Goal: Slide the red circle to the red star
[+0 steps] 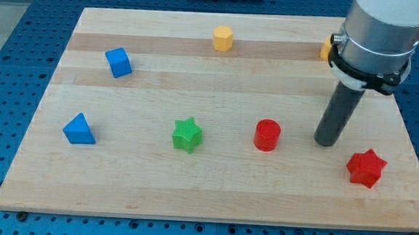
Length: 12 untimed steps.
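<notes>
The red circle (pixel 267 134) stands on the wooden board right of centre. The red star (pixel 366 168) lies near the board's lower right corner. My tip (pixel 327 143) rests on the board between them, a short way right of the red circle and up-left of the red star, touching neither. The rod rises from it to the arm's grey body at the view's top right.
A green star (pixel 187 134) lies left of the red circle. A blue triangle (pixel 79 129) is at the left, a blue cube (pixel 118 62) at the upper left. A yellow hexagon (pixel 223 38) sits at the top. Another yellow block (pixel 325 48) is partly hidden behind the arm.
</notes>
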Available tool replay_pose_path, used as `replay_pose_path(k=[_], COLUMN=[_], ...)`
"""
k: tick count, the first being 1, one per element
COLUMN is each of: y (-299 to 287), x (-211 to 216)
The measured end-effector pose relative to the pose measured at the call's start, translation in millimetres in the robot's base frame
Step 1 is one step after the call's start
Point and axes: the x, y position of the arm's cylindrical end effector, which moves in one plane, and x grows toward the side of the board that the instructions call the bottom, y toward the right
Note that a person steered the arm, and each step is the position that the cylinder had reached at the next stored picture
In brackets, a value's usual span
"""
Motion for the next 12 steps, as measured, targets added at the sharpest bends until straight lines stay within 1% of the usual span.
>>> replay_pose_path(k=[1, 3, 5, 6, 8, 9, 10, 11, 12], y=[-44.8, -115.0, -119.1, -120.3, -118.6, -73.0, -51.7, -55.3, -75.8], x=[-22.4, -30.5, -30.5, 18.5, 24.7, 24.7, 24.7, 24.7, 39.2])
